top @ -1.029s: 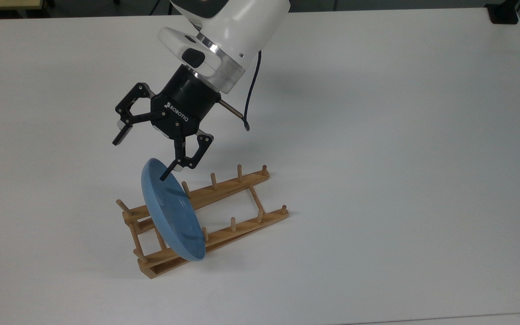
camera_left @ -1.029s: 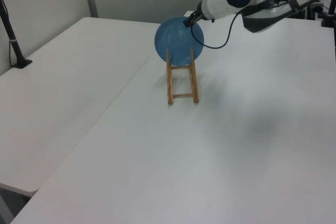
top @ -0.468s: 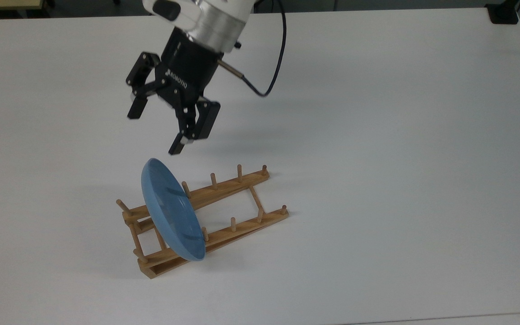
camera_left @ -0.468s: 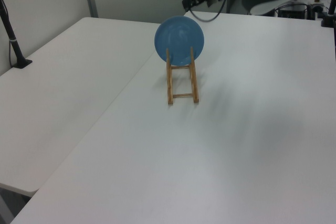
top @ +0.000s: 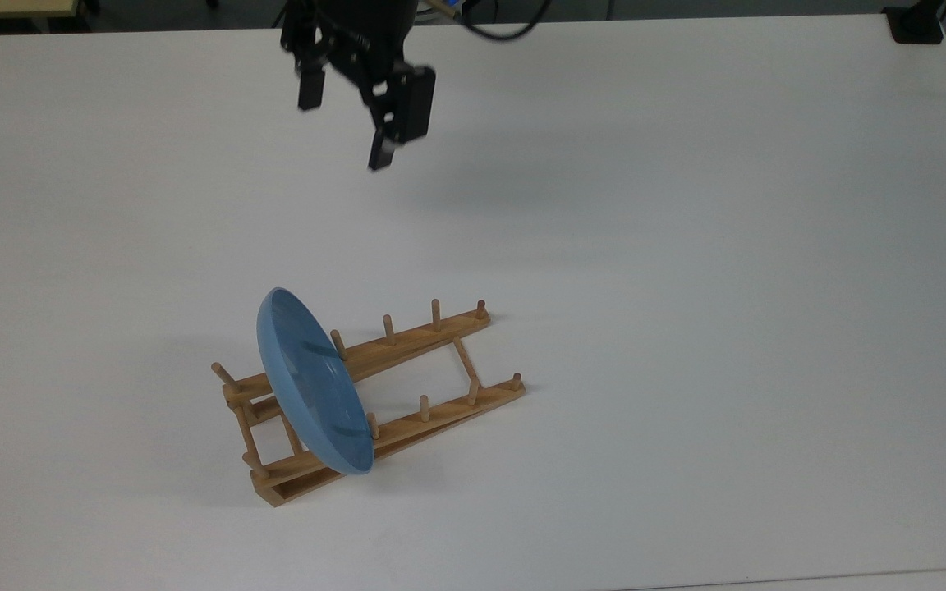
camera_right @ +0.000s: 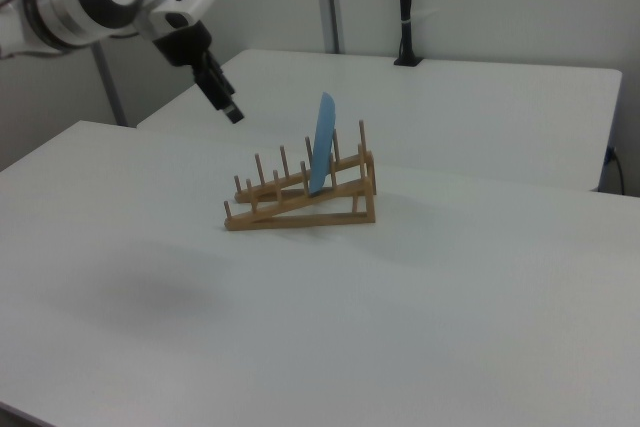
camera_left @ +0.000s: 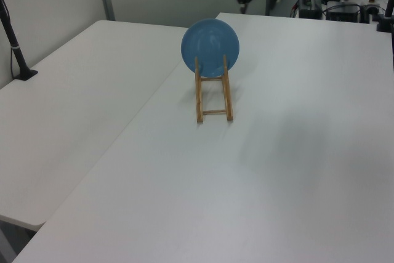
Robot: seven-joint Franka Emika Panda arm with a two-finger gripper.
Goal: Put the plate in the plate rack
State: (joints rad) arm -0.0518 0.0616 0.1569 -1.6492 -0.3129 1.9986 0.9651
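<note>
Now the pincer (top: pixel 346 123) is hanging high over the far part of the white surface (top: pixel 686 246), well apart from the plate rack (top: pixel 407 377), its two fingers spread wide and gripping nothing. A second ago one fingertip was reaching down over the upper rim of the plate (top: pixel 313 394); half a second ago the pincer was already clear of it and rising, and now it is drawing off toward the top view's upper edge. In the right view the pincer (camera_right: pixel 222 95) is sitting up and to the right view's left of the rack (camera_right: pixel 300 197), with open air between them.

The plate is standing on edge in the rack, leaning slightly, caught between pegs near the rack's raised end, toward the top view's left. Across the last second it is not shifting at all: same tilt, same slot, same lower edge overhanging the near rail. In the left view the plate (camera_left: pixel 210 45) is showing its round face above the two rails of the rack (camera_left: pixel 213 93), and in the right view the plate (camera_right: pixel 321 145) is appearing as a thin, nearly upright blue sliver.

Judging by this, the placement is looking finished: the plate is holding itself without support, and the arm is merely retreating.
</note>
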